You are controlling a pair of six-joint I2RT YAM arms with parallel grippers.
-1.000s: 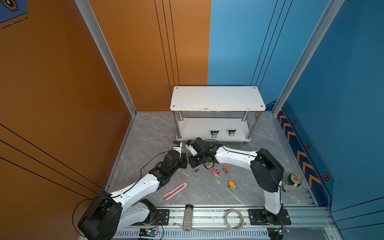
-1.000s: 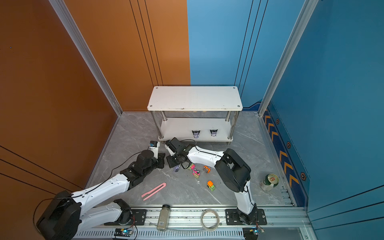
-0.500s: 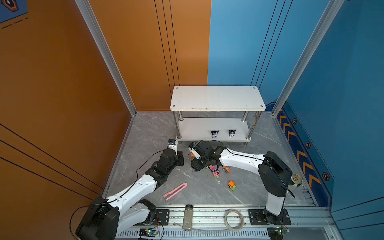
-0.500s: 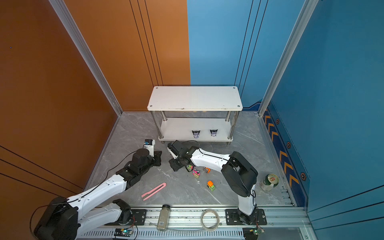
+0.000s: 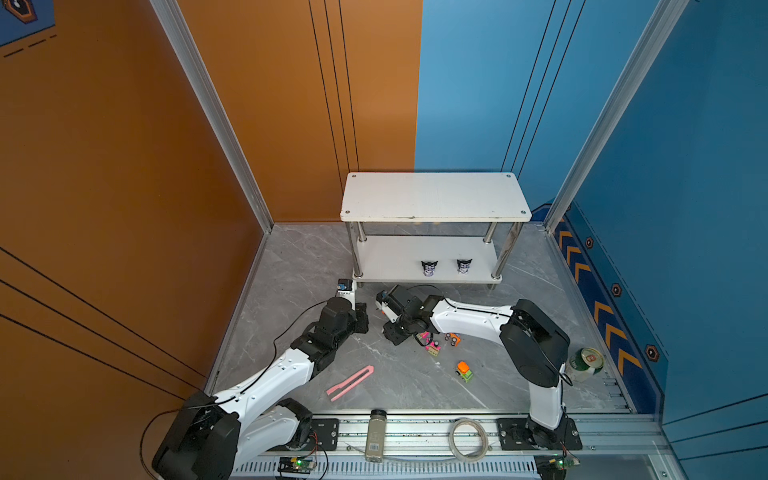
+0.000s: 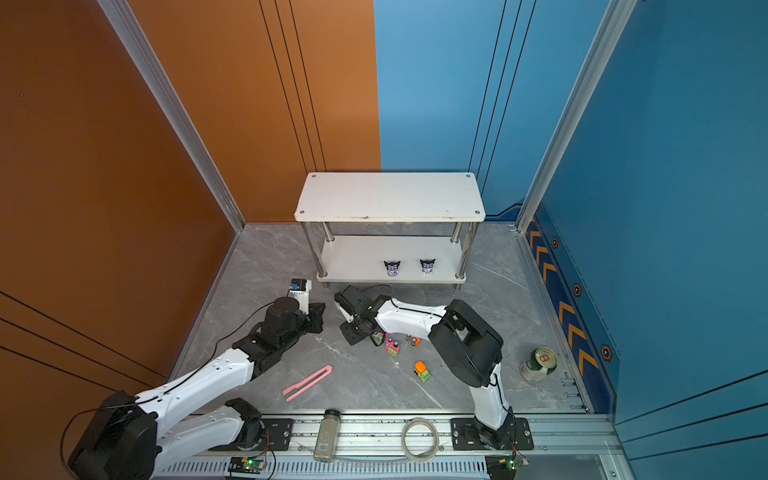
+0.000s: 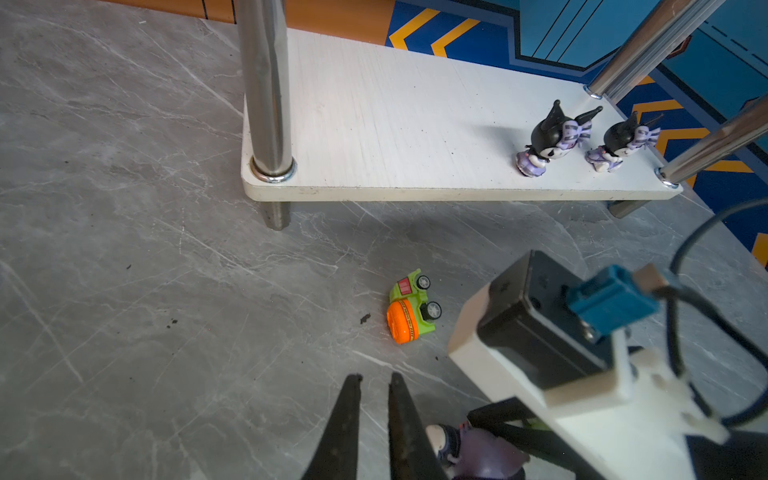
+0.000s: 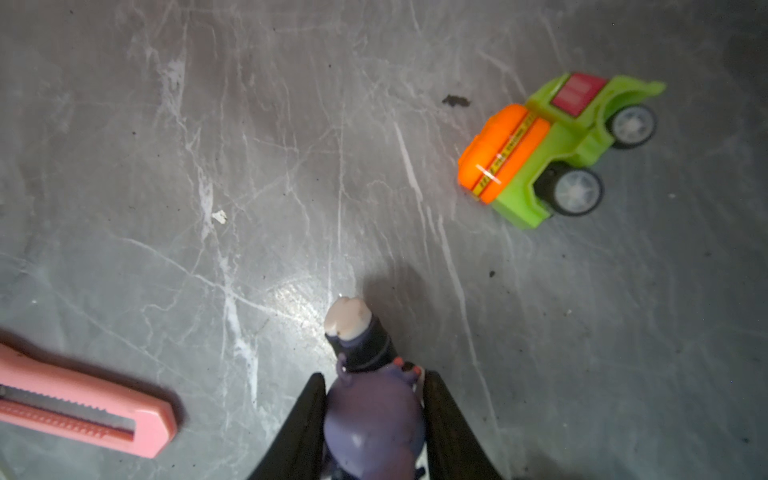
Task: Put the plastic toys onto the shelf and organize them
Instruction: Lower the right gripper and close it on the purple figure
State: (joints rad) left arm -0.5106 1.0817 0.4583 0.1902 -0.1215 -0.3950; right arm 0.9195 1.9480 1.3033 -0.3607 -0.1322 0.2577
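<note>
The white two-tier shelf [image 5: 432, 195] [image 6: 390, 195] stands at the back. Two purple-black figurines [image 5: 429, 268] [image 5: 464, 266] [image 7: 548, 139] stand on its lower tier [image 7: 395, 124]. My right gripper [image 8: 372, 378] [image 5: 392, 334] is low over the floor in front of the shelf, shut on a third purple figurine [image 8: 374, 419] [image 7: 478, 453]. A green-orange car [image 8: 557, 145] [image 7: 411, 307] lies on its side just ahead of it. My left gripper [image 7: 374, 378] [image 5: 361, 318] hangs beside it, slightly open and holding nothing. Four more cars [image 5: 432, 347] [image 5: 453, 338] [image 5: 464, 371] lie to the right.
A pink utility knife [image 5: 351, 382] [image 8: 83, 411] lies on the grey floor near the front. A grey bottle [image 5: 376, 434] and a coiled ring [image 5: 467, 438] rest on the front rail. A green can [image 5: 586, 363] stands at the right, by the blue wall.
My right gripper opened and then closed around the purple figurine that lay on the floor. The left arm drew back a little to the left.
</note>
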